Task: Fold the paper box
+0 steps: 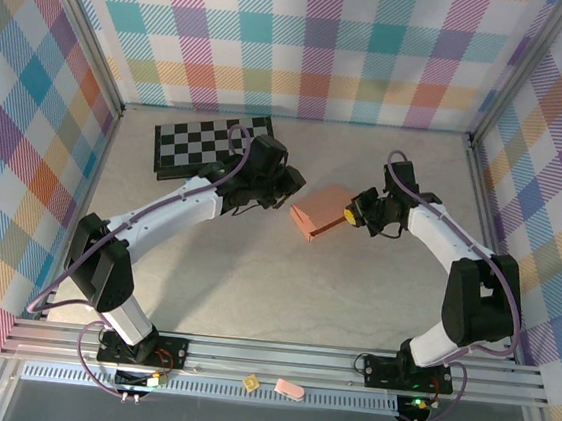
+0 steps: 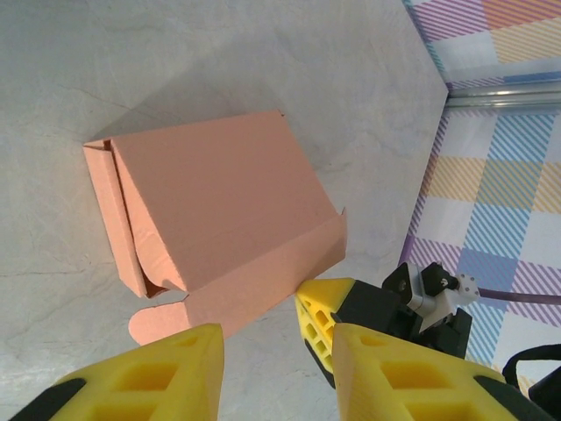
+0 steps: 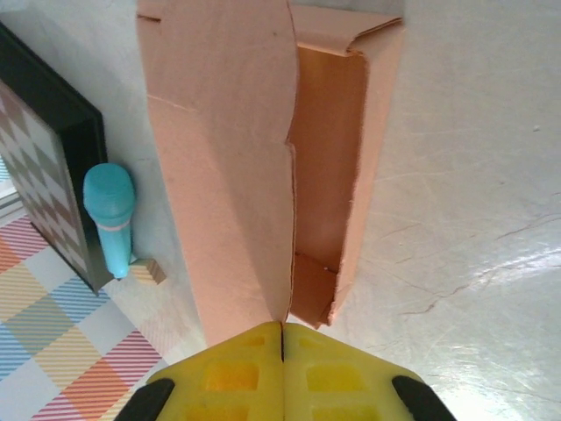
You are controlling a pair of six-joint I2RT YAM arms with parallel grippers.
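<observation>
While right hand (image 3: 281,331) pinches it, one paper box (image 1: 317,217).

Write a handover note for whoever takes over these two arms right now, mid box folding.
Left gripper: fingers open, empty, next to the paper box.
Right gripper: fingers shut on the edge of the box's lid panel.
Box: lying on the table between the arms, in front of the chessboard.
Done: the side wall is up and the lid is folded partway over.
Left: the rounded tab is untucked; close the lid and tuck it in.
</observation>
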